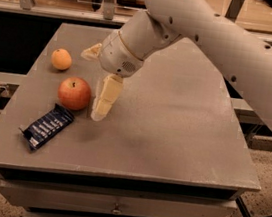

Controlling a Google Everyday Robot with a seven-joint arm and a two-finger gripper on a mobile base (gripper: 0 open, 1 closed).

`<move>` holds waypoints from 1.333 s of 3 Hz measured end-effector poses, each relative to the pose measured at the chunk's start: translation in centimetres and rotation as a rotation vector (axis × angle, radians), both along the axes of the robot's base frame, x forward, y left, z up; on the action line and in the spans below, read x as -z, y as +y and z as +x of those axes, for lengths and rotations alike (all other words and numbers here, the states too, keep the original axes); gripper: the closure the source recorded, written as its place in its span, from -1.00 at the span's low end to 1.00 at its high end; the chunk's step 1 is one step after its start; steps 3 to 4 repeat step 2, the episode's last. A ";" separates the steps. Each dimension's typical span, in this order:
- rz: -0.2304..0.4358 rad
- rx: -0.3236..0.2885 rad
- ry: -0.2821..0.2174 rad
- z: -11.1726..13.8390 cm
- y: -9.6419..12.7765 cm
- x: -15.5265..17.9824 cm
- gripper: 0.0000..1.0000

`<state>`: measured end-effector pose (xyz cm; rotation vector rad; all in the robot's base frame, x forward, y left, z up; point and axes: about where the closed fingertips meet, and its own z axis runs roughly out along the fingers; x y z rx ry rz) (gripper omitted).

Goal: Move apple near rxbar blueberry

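The red apple (pixel 74 93) rests on the grey table (pixel 172 136), just up and right of the dark blue rxbar blueberry (pixel 47 127), which lies flat near the front left corner. A small gap shows between them. My gripper (pixel 91 82) hangs open just right of and above the apple. One cream finger (pixel 105 97) points down beside the apple and the other finger (pixel 91 52) sticks out to the left, above it. The gripper holds nothing.
A smaller orange fruit (pixel 61 59) sits behind the apple near the table's left edge. My large white arm (pixel 226 37) crosses from the upper right. A shelf rail (pixel 53 12) runs behind the table. Drawers (pixel 112 208) are below the front edge.
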<state>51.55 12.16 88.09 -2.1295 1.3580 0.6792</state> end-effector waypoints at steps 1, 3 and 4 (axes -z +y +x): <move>-0.004 0.064 0.019 0.0 -2.5 -0.3 -1.00; -0.004 0.066 0.020 0.1 -2.5 -0.3 -1.00; -0.004 0.066 0.020 0.1 -2.5 -0.3 -1.00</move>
